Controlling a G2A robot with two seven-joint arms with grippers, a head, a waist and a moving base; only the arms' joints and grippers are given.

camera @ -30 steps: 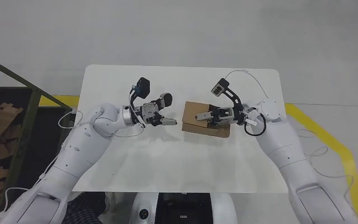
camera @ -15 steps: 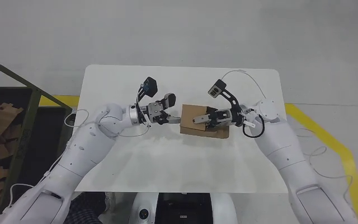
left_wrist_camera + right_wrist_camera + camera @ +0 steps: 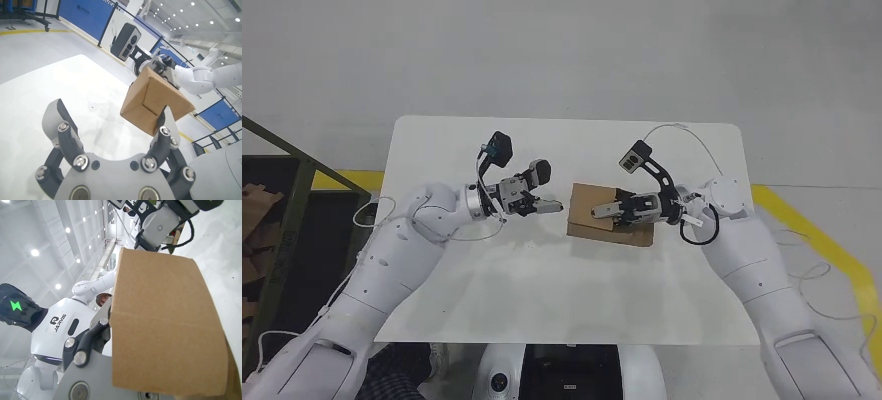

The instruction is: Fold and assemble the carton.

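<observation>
Carton [image 3: 607,232]: brown cardboard, squared into a box. It sits right of centre over the white table [image 3: 442,150], turned slightly askew to the table edges. From the left wrist view the carton [image 3: 157,98] is tilted, with one corner lowest. Its end face toward the left arm is closed by flaps folded inward, with seams visible between them. Whether the low corner rests on the table cannot be told.

Right gripper [image 3: 600,210]: reaches in from the right and lies across the carton's top. Its claw is pinching a carton wall at the right-hand end. In the right wrist view one metal finger [image 3: 102,313] lies flat against the outside of the carton [image 3: 166,323]. The other finger is hidden behind the cardboard.

Left gripper [image 3: 551,186]: at the carton's left end, pointing at the flapped face. The claw is spread wide and holds nothing. In its own view the left gripper [image 3: 111,105] has one fingertip overlapping the lower edge of the end face. Contact cannot be confirmed.

Surroundings: a dark green rack [image 3: 282,180] stands left of the table, with flat cardboard pieces [image 3: 257,205] inside. A yellow floor line [image 3: 797,215] runs on the right.
</observation>
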